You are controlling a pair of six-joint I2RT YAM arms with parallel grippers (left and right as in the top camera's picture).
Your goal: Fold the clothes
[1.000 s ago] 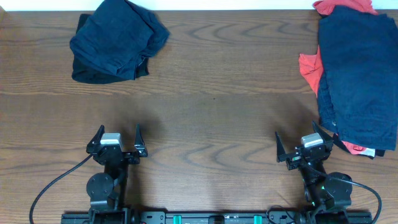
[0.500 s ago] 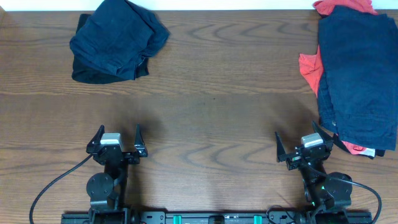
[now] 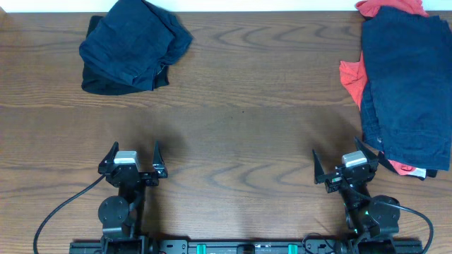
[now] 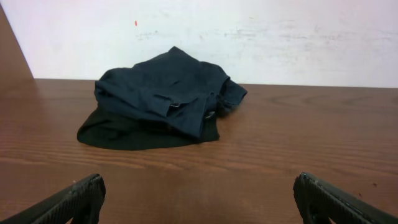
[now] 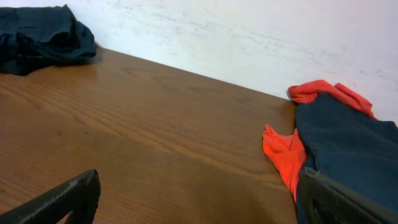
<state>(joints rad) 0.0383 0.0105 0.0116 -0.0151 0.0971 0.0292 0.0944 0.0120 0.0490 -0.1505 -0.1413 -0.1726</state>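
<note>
A crumpled heap of dark navy clothes (image 3: 131, 44) lies at the table's far left; in the left wrist view the same heap (image 4: 163, 99) sits well ahead of the fingers. At the far right a flat navy garment (image 3: 408, 85) lies over a red-orange T-shirt (image 3: 351, 76), also seen from the right wrist as navy garment (image 5: 348, 146) and red-orange T-shirt (image 5: 287, 152). My left gripper (image 3: 133, 158) stands open near the front edge, nothing between its fingers. My right gripper (image 3: 345, 164) is open too, its right finger close beside the navy garment's near corner.
The brown wooden table (image 3: 240, 127) stretches bare between the two heaps. A white wall (image 4: 249, 37) runs along its far edge. Black cables (image 3: 56, 212) trail from the grippers at the front.
</note>
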